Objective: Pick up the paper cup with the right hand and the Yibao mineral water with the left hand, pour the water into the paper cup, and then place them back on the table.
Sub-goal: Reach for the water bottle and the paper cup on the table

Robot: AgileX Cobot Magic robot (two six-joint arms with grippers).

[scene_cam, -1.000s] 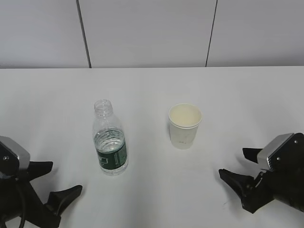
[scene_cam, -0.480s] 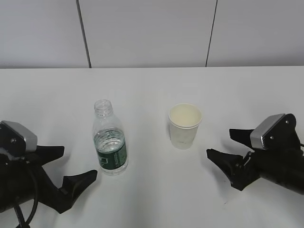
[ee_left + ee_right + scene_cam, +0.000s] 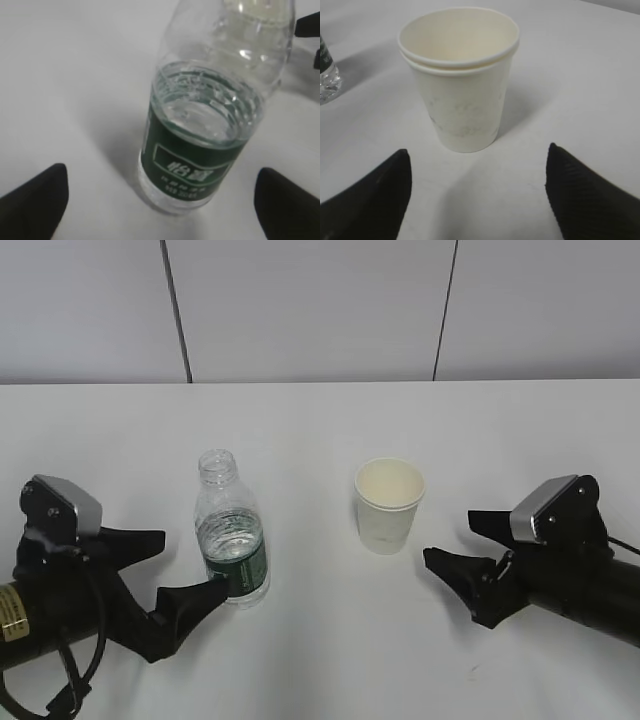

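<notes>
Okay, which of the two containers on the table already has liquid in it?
The Yibao mineral water, the clear bottle with the green label, holds water. The paper cup looks empty.

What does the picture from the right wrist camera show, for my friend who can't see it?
A white paper cup stands upright and empty on a white table, right ahead of the open right gripper, whose two black fingertips frame the bottom corners. A bit of the water bottle peeks in at the left edge.
</notes>
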